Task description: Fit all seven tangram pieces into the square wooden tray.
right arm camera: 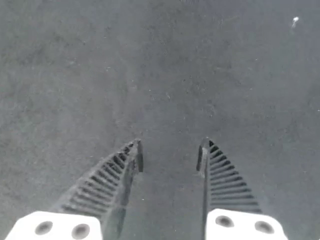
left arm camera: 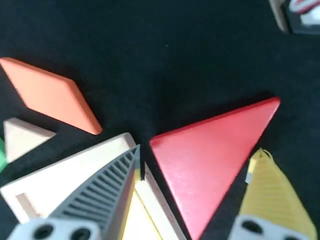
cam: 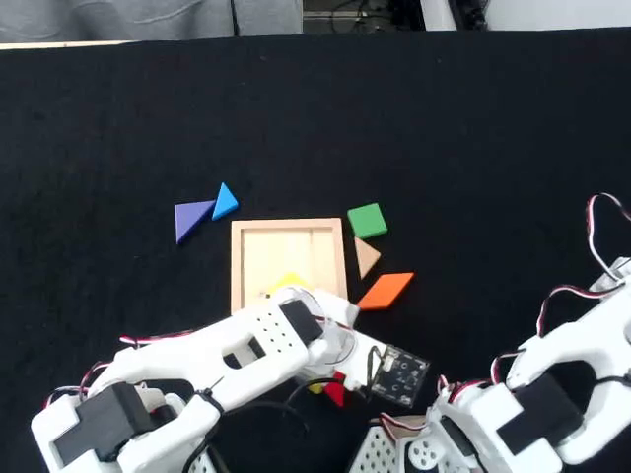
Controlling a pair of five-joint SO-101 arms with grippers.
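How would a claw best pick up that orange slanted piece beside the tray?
Probably from straight above, since the orange parallelogram lies flat on the black cloth. Pinch across its two long edges near the middle: they run parallel, so they offer matching flat faces to press on, and bare cloth shows along both.
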